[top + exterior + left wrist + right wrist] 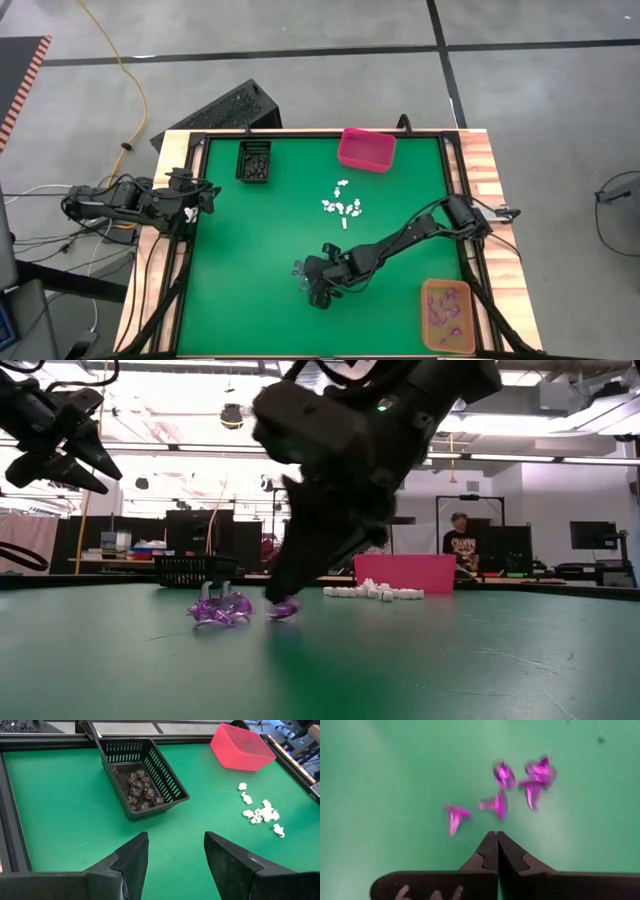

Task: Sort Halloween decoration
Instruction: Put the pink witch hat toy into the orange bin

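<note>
From above, the green counter (pixel 260 270) carries a black basket (pixel 254 161) near its far left corner, a pink bin (pixel 366 149) at the far edge, and an orange bin (pixel 447 315) holding purple pieces in the near right corner. White trinkets (pixel 341 205) lie loose at mid-counter, with open green all around them. The right gripper (pixel 303 281) reaches down toward the near middle, where purple trinkets (pixel 300 268) lie just beside it; the left gripper (pixel 207 198) hovers over the left edge. At counter level, the right gripper's fingers (pixel 290 596) come down to the surface just by the purple trinkets (pixel 222 608), with bare counter in front. The left wrist camera shows its fingers (pixel 132 860) spread apart and empty, the basket (pixel 172 790) of dark trinkets (pixel 140 787) beyond. The right wrist camera shows its fingers (pixel 490 852) clenched tip to tip with nothing between them, purple trinkets (pixel 498 803) scattered just past them.
</note>
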Controlling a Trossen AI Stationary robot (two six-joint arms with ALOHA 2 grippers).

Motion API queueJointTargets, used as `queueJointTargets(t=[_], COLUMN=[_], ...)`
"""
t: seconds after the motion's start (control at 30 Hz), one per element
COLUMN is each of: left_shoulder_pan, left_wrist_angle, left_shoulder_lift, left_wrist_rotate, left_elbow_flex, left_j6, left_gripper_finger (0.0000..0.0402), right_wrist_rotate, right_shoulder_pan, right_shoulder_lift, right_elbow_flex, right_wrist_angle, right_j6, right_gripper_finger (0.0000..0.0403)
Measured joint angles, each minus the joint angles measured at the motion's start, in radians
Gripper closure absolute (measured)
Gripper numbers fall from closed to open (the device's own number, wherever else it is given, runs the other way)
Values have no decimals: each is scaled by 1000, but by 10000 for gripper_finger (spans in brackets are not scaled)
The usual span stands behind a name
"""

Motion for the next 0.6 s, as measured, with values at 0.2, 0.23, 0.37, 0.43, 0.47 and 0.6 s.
queueJointTargets(t=[0.2, 0.23, 0.37, 0.43, 0.47, 0.6], left_shoulder_pan=[0, 0, 0, 0, 0, 0], left_wrist_angle=[0, 0, 0, 0, 0, 1], left_shoulder_lift=[0, 0, 0, 0, 0, 0], left_wrist_rotate=[0, 0, 0, 0, 0, 0], left_elbow_flex=[0, 0, 0, 0, 0, 0], left_j6=[0, 0, 0, 0, 0, 0], left_gripper_finger=[219, 219, 219, 219, 219, 219], right_wrist_rotate=[-6, -16, -71, -114, -138, -194], right_shoulder_pan=[4, 6, 25, 47, 61, 146], right_shoulder_lift=[-76, -95, -171, -219, -244, -340], right_elbow_flex=[-3, -2, -2, -2, -1, -1], right_wrist_angle=[-89, -119, -273, -380, -433, -669], right_j6=[26, 34, 70, 114, 142, 291], right_gripper_finger=[387, 387, 387, 387, 387, 387])
